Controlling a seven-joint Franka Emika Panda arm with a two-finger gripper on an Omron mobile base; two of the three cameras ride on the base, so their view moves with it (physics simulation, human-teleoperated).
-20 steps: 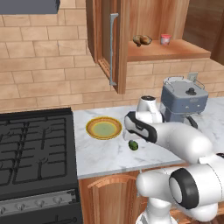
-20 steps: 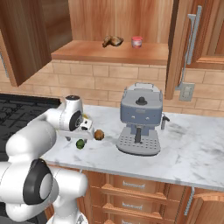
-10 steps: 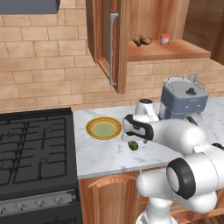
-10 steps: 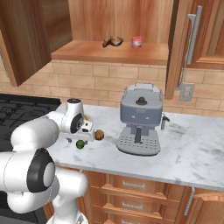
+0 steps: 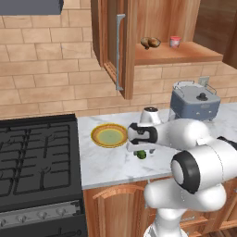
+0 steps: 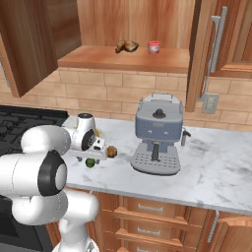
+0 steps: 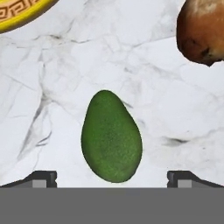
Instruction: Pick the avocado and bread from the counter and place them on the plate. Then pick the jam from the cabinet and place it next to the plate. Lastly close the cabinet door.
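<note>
While my jaws stand spread wide above it, the avocado (image 7: 111,138) lies on the table (image 7: 144,78) between them: light, firm, smooth-skinned and rounded, so I judge a hold across its narrow middle best. Beyond, the bread (image 7: 202,30); the plate (image 5: 109,136) sits empty.

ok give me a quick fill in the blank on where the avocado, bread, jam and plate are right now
1. The avocado lies on the ____, between the open tool's fingertips.
2. The plate has ____ on it.
3. The jam stands on the cabinet ____.
4. The bread lies between the avocado and the ____ machine.

Missing words: counter; nothing; shelf; coffee
</note>
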